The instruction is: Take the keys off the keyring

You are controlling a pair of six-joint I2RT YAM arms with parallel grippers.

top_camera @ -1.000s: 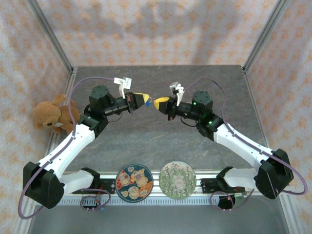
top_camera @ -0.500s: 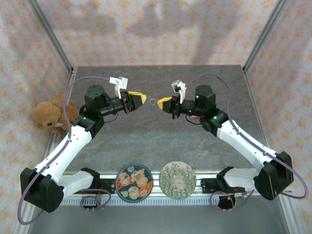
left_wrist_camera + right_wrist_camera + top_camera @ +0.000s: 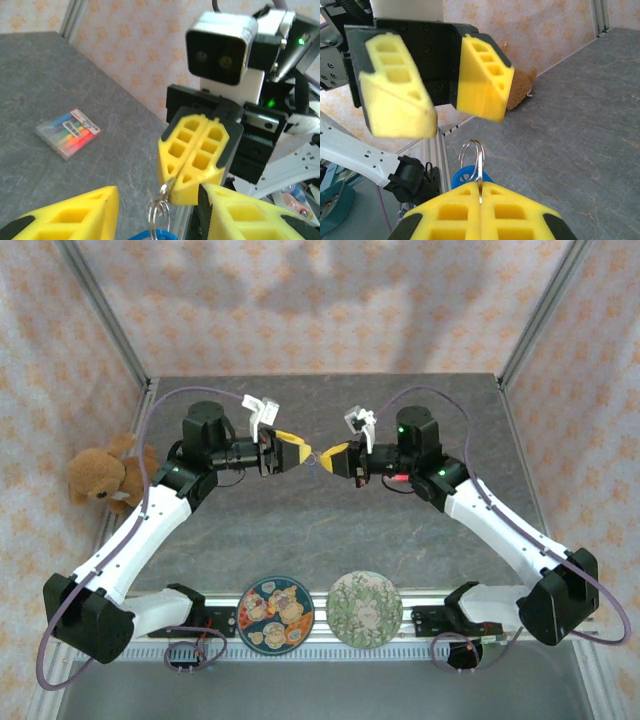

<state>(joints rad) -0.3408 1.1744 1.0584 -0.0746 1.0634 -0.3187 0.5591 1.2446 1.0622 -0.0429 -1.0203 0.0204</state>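
Observation:
My right gripper (image 3: 333,456) is shut on a flat silver key (image 3: 480,186) above the middle of the table. The silver keyring (image 3: 471,154) sticks out from its fingertips, with a blue key head (image 3: 466,177) hanging behind it. In the left wrist view the right gripper (image 3: 176,191) points at me and the keyring (image 3: 159,214) hangs from its tip above the blue piece (image 3: 150,235). My left gripper (image 3: 296,453) is open, tip to tip with the right one. Its yellow fingers (image 3: 75,216) stand on either side of the ring without touching it.
A brown teddy bear (image 3: 105,476) sits at the table's left edge. Two patterned plates (image 3: 276,613) (image 3: 365,609) lie at the near edge between the arm bases. A pack of coloured markers (image 3: 69,133) lies on the grey table (image 3: 330,530).
The left gripper has opened from shut. After a brief separation it has moved right, so its fingers now flank the ring. The right gripper has stayed shut and shifted slightly.

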